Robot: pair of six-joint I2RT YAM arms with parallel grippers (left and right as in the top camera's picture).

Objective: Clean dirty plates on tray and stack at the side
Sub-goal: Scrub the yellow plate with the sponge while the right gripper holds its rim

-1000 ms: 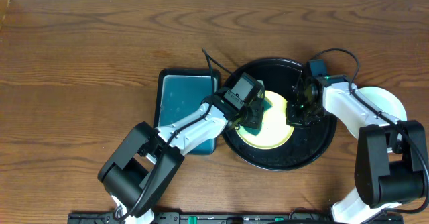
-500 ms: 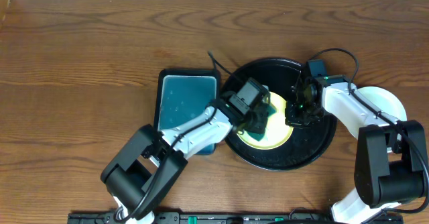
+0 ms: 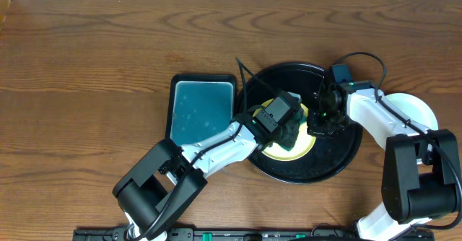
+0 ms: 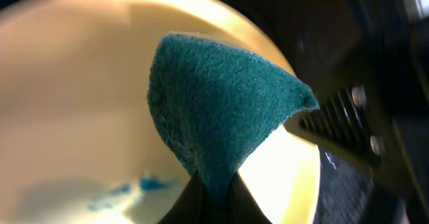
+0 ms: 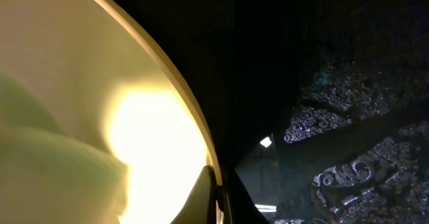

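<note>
A pale yellow plate [image 3: 304,144] lies in the large round black tray [image 3: 339,154]. My left gripper [image 3: 289,128] is shut on a teal sponge [image 3: 288,136] and presses it onto the plate's middle. From the left wrist, the sponge [image 4: 221,117] bulges out of the shut gripper [image 4: 216,187] over the plate [image 4: 74,96], and blue smears [image 4: 144,184] show beside it. My right gripper [image 3: 322,123] is shut on the plate's right rim. The right wrist view shows the gripper [image 5: 216,187] pinching the rim of the plate [image 5: 100,83] over the dark tray [image 5: 335,83].
A rectangular teal tray [image 3: 201,111] lies just left of the black tray. A white plate [image 3: 423,112] sits on the table at the right, partly under my right arm. Wooden table all around.
My left gripper has slid to the right across the yellow plate with the sponge. The right gripper has stayed on the rim.
</note>
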